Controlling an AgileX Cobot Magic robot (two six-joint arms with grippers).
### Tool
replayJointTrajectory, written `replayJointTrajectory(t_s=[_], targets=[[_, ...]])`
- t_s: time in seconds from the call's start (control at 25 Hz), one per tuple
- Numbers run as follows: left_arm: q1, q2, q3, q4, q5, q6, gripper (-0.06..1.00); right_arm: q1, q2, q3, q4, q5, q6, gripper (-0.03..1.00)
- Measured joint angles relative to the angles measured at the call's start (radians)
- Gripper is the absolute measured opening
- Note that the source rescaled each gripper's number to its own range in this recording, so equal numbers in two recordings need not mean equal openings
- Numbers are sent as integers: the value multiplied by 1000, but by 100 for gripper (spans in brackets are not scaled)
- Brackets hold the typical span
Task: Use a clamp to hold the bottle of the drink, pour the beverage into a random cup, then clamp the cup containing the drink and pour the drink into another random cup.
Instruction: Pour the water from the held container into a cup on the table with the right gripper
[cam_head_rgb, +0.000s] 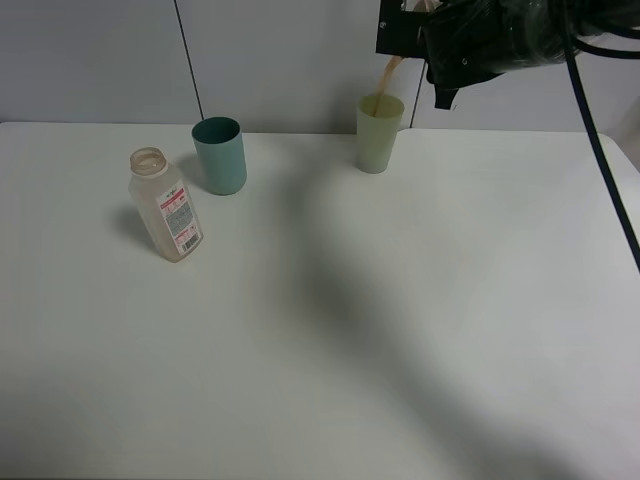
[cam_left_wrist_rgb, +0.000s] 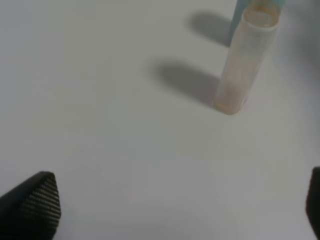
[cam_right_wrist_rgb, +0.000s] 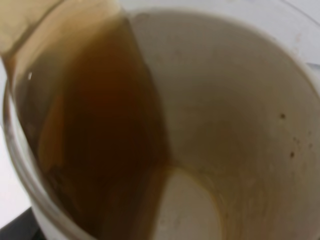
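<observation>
The open drink bottle (cam_head_rgb: 166, 205), nearly empty with a red-and-white label, stands at the left of the white table (cam_head_rgb: 330, 330). It also shows in the left wrist view (cam_left_wrist_rgb: 247, 60). A teal cup (cam_head_rgb: 220, 155) stands behind it. My right gripper (cam_head_rgb: 440, 60) is raised at the back right and holds a tilted white cup (cam_right_wrist_rgb: 240, 125). Brown drink (cam_right_wrist_rgb: 100, 140) runs over the cup's rim as a thin stream (cam_head_rgb: 390, 72) into the pale green cup (cam_head_rgb: 379, 132) below. My left gripper (cam_left_wrist_rgb: 172, 207) is open and empty, high over the table, apart from the bottle.
A grey panelled wall (cam_head_rgb: 100, 60) runs behind the table's back edge. The right arm's black cable (cam_head_rgb: 600, 150) hangs over the table's right side. The teal cup's base (cam_left_wrist_rgb: 240, 10) shows just behind the bottle in the left wrist view.
</observation>
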Motion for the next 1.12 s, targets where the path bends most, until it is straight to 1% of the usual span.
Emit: replayJointTrajectory(t_s=[0.36,0.6,0.84,1.12], targets=[[0,0,0,0,0,0,100,0,0,-1,-11,1,-124,5],[0,0,0,0,0,0,100,0,0,-1,-24,36,-212,5],[0,0,0,0,0,0,100,0,0,-1,-25,46,-229,5],[0,0,0,0,0,0,100,0,0,-1,-25,38,-315,5]])
